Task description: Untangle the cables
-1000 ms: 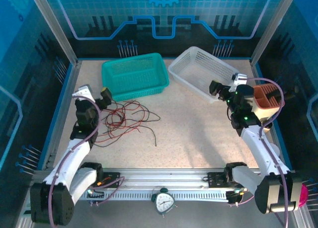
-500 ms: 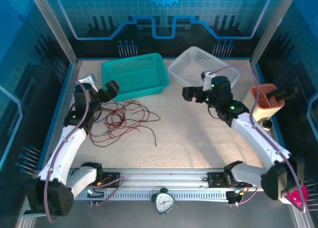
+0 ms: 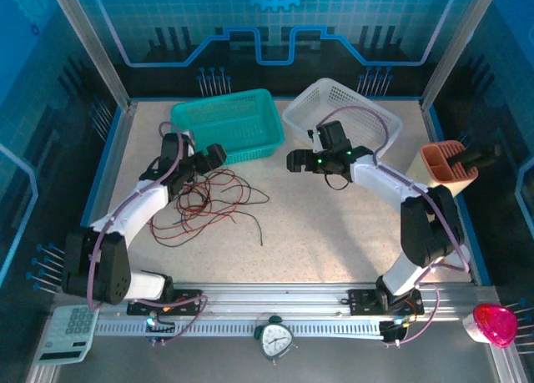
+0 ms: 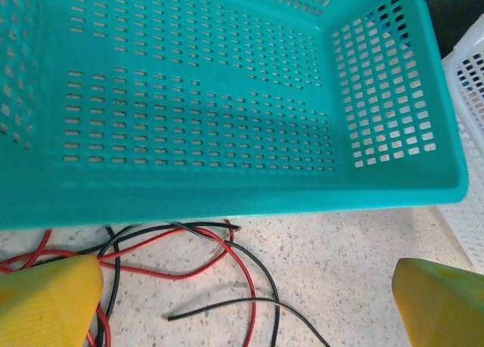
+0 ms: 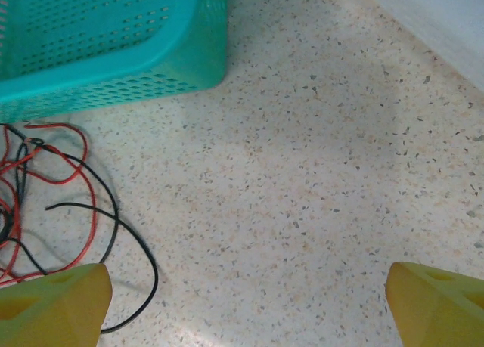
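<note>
**Both tools open, wire tangle lying loose on left half of table**

Left tool (image 4: 242, 305): yellow fingertips stand wide apart with nothing between them. It sits at the far edge of the cables (image 3: 204, 204), a bunch of thin dark red and black wires in loose overlapping curls. In the left wrist view, strands run under the tool.

Right tool (image 3: 296, 160): jaws also spread and holding nothing. It is near mid-table, pointing towards the tangle. In the right wrist view, only the tangle's right fringe reaches its left finger.

Handling, as a judgement: the wires look light, limp and thin. A pull on one strand will likely drag its neighbours, and a shallow pinch may slip off. They lie flat, so the fingers must come right down to the speckled beige table (image 3: 334, 224).

Best holds:
- the black loose end (image 3: 259, 235) trailing out at the near right
- the red end (image 3: 264, 201) beside it
- any outlying loop away from the dense crossing

Surroundings:
- The teal perforated plastic basket (image 3: 250, 149) stands just beyond the tangle, with strands close to its near wall. This crowds any approach from the far side.
- The white lattice basket (image 3: 309, 123) sits just beside the teal one, behind the right arm, so watch the elbow.
- The orange slotted holder (image 3: 446, 162) is at the right edge, well apart.
- The alarm clock (image 3: 276, 339) and the calculator (image 3: 73, 323) are on the front rail, clear of the work.
</note>
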You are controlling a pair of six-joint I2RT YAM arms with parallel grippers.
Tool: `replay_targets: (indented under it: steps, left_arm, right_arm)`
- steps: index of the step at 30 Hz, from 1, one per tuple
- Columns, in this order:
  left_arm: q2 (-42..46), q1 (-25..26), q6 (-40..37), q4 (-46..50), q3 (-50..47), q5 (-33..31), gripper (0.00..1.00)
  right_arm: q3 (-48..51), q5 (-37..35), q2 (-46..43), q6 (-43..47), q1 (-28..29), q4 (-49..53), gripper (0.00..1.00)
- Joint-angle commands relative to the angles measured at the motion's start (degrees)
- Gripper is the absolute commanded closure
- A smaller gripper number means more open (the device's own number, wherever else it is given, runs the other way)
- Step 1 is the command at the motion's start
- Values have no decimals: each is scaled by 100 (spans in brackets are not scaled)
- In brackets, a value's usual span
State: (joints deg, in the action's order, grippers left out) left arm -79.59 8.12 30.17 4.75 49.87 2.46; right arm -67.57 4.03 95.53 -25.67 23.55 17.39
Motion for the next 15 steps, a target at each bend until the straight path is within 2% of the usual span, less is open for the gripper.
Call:
replay_targets:
  steps: [1,9,15]
  left_arm:
    - [-381,41,112,-280,287,151,1]
    - [-1287,8,-47,-460,998,-44,1]
    - [-1820,-189,-206,-415,1688,-213,1]
  right_arm:
    - [-259,-47,188,66,-127,213,5]
    - [-500,-43,449,165,-1000,316,5]
    - [-1148,-153,943,351,-1364,656,5]
